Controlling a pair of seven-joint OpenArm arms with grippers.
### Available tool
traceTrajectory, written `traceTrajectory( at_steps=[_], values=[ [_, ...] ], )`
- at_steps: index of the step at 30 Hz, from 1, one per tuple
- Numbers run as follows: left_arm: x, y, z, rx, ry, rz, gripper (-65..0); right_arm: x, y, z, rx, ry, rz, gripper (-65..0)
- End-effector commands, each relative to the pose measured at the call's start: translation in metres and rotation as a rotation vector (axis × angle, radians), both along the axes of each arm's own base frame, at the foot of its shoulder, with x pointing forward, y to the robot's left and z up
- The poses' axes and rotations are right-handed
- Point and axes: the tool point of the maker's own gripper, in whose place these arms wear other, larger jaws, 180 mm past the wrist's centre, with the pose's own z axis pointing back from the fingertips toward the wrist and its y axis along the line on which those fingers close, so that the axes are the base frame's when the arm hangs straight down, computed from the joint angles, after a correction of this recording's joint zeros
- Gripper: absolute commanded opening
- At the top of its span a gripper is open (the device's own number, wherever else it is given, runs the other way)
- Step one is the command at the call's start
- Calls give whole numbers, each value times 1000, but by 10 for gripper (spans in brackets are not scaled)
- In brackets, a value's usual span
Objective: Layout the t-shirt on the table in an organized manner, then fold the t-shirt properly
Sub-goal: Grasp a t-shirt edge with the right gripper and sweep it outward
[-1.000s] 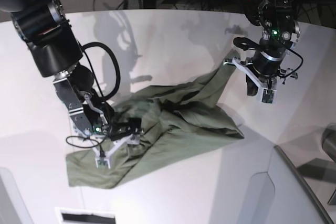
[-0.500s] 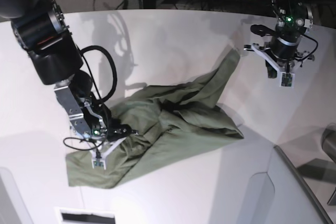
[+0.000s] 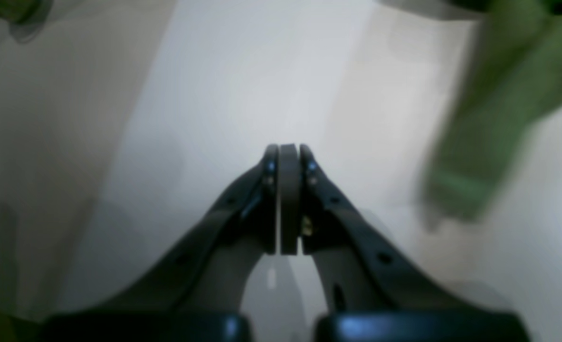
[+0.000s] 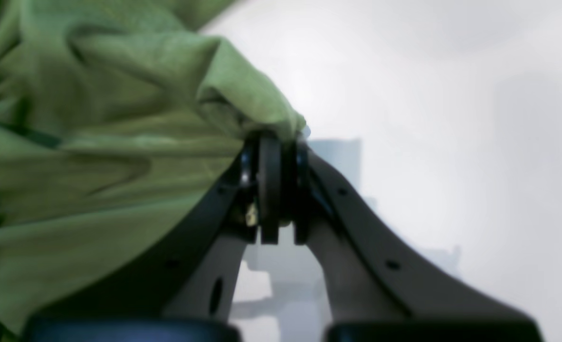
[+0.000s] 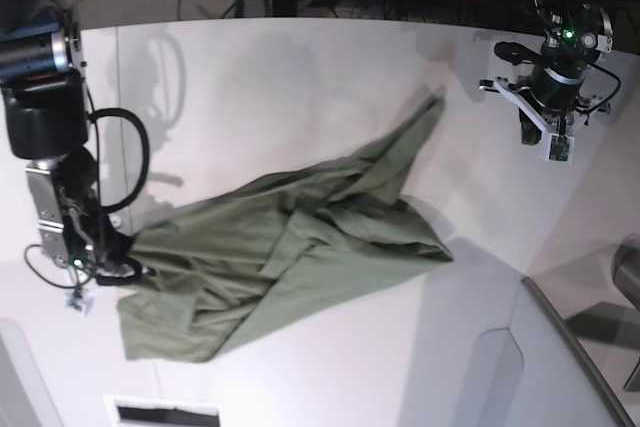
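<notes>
While the right gripper (image 4: 277, 142) pinched a fold of the t-shirt (image 5: 290, 247), the garment lay rumpled on the table (image 5: 300, 77). The left gripper (image 3: 283, 156) hung pressed together and empty, apart from the cloth.

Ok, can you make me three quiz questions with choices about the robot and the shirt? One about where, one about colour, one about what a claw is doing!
1. Where is the t-shirt?
A. Spread crumpled on the table
B. Hanging off the table's edge
C. Neatly folded

2. What colour is the t-shirt?
A. Red
B. Olive green
C. Blue

3. What is the right gripper doing?
A. Open above the cloth
B. Shut on nothing
C. Shut on the t-shirt

Answers:
1 A: the base view shows it lying wrinkled on the white top.
2 B: green in every view.
3 C: the right wrist view shows fabric pinched between its closed jaws.
</notes>
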Motion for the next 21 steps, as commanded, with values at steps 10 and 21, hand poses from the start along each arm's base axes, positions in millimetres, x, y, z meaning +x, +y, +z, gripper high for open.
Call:
traceTrajectory(
  at_steps=[10,21],
  values=[
    [1,4,-3,-3,-6,5,-650,-37,-103,18,60,-32,-465,-650],
    [4,2,-3,-7,-10,-2,-650,-43,-36,72,190,-114,-317,-266]
  ],
)
